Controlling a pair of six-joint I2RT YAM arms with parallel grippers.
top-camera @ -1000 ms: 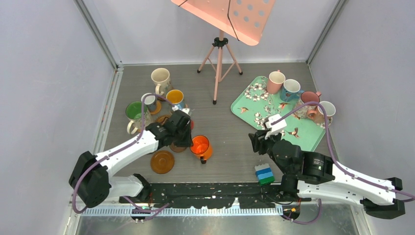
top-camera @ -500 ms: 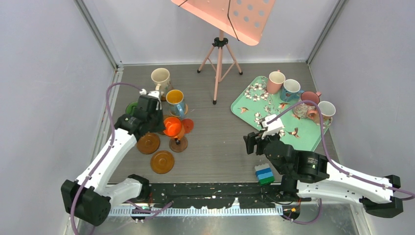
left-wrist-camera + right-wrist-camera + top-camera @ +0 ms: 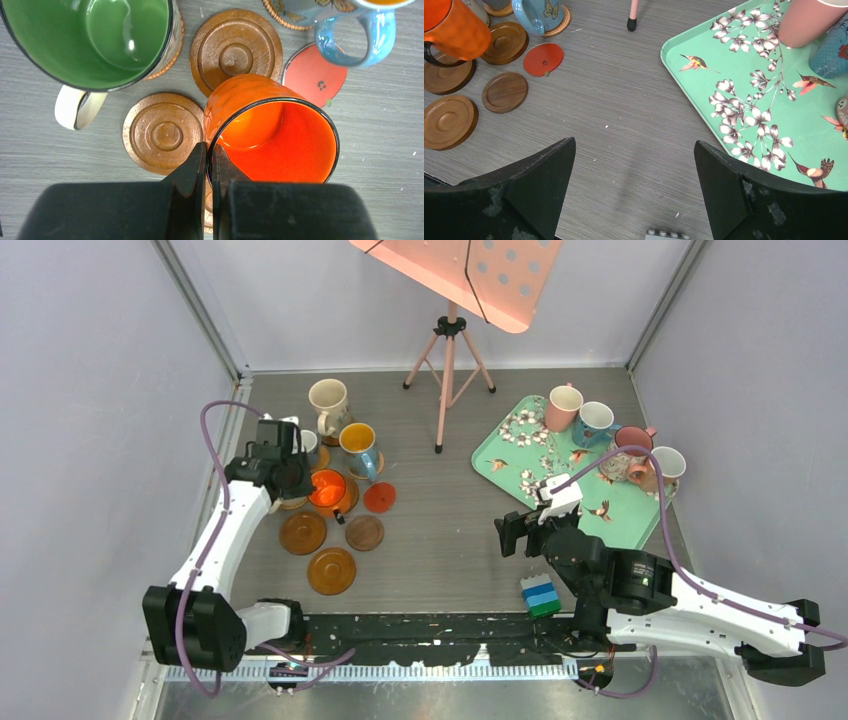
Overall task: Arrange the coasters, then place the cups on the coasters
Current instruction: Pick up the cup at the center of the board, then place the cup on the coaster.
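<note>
The left gripper (image 3: 207, 167) is pressed together on the rim of the orange mug (image 3: 272, 135), with one finger inside the wall and one outside. In the top view the mug is located left of centre, within the coaster group. One second earlier it was held lower and nearer the middle of the frame, and the left arm has since been swung toward the upper left. In the left wrist view a grooved brown coaster (image 3: 235, 47) is partly covered by the mug. A second brown coaster (image 3: 165, 132) lies to its left and the red coaster (image 3: 315, 75) to its upper right. Whether the mug base is seated cannot be told.

The right gripper (image 3: 634, 185) is spread wide and nothing is held; bare table (image 3: 624, 115) is seen between its fingers. Its jaws were narrower one second earlier. The mint tray (image 3: 500, 455) at right of centre is unchanged.
</note>
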